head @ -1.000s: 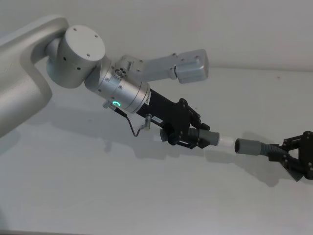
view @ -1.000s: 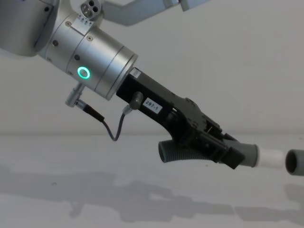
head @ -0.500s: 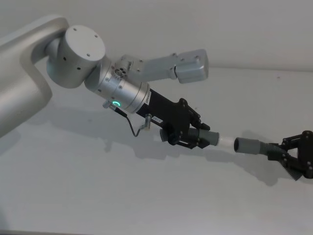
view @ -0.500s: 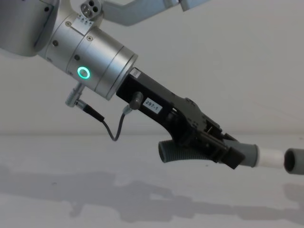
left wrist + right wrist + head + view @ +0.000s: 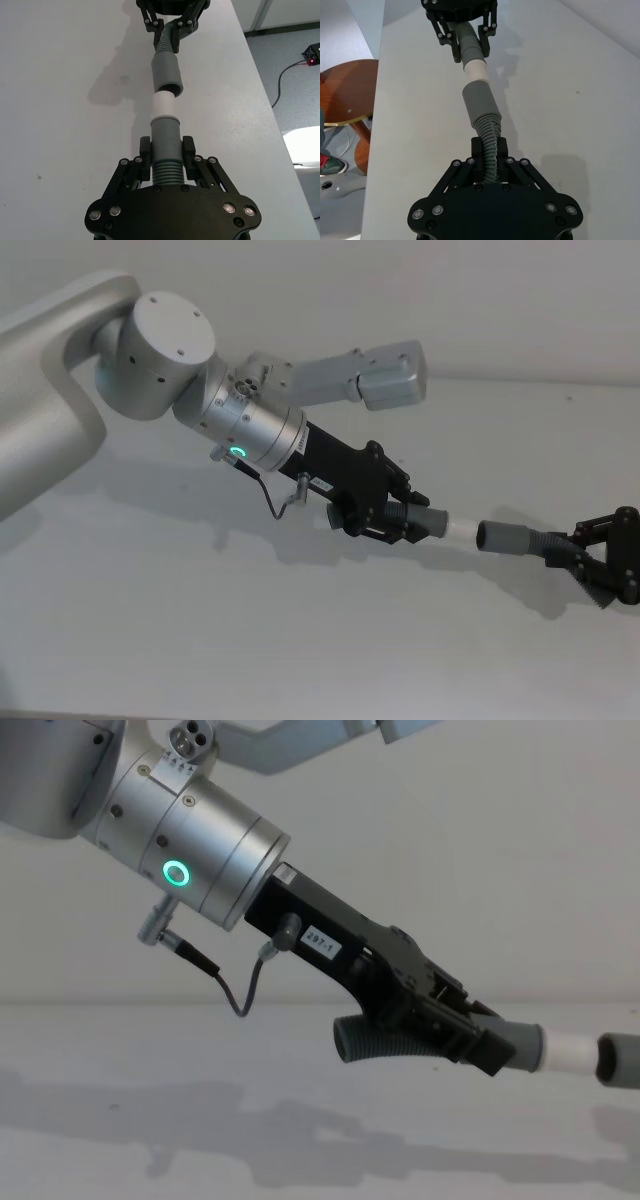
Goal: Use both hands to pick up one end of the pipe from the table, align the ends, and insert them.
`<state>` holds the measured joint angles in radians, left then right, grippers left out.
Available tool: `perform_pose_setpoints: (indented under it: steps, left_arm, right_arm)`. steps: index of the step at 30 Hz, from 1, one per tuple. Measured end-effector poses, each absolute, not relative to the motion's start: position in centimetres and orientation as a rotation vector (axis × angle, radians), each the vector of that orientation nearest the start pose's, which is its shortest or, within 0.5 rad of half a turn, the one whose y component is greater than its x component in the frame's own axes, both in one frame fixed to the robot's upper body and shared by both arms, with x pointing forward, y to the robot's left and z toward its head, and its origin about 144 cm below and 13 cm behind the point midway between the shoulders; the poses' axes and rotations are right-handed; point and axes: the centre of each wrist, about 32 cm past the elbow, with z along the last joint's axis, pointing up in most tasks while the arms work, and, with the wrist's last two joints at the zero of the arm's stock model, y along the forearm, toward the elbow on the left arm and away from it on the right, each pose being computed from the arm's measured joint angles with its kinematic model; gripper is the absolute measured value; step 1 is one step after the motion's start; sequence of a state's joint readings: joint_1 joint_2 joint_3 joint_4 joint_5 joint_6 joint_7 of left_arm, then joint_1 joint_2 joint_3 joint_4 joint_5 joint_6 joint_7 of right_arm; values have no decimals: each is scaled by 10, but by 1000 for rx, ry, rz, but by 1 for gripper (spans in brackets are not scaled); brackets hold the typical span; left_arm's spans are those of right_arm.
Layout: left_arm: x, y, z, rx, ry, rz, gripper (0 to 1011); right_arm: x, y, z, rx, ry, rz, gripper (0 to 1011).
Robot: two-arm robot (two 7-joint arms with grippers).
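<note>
While both arms hold their pieces above the table, the two ends are almost meeting in the air. The left gripper is clamped on the smooth wider collar of the elbow, which is dark grey with a ribbed bend. From this collar the white stub sticks out straight ahead of the fingers. The right gripper is closed on the ribbed part of the grey tube, whose smooth wide sleeve points forward from its fingers. The round open mouth of the tube is just in front of the stub's tip, in one line with it; I cannot tell if they already touch.
</note>
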<state>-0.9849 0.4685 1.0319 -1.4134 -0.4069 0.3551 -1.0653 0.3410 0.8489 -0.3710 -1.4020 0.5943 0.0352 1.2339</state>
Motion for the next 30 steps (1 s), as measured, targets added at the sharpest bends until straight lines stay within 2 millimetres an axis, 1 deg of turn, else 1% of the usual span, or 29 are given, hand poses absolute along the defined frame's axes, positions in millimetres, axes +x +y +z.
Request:
perform_pose_setpoints:
  steps: [30]
  left_arm:
    - [588, 139, 1335, 605, -179, -102, 368]
  right_arm:
    - [524, -410, 1240, -312, 12, -219, 158]
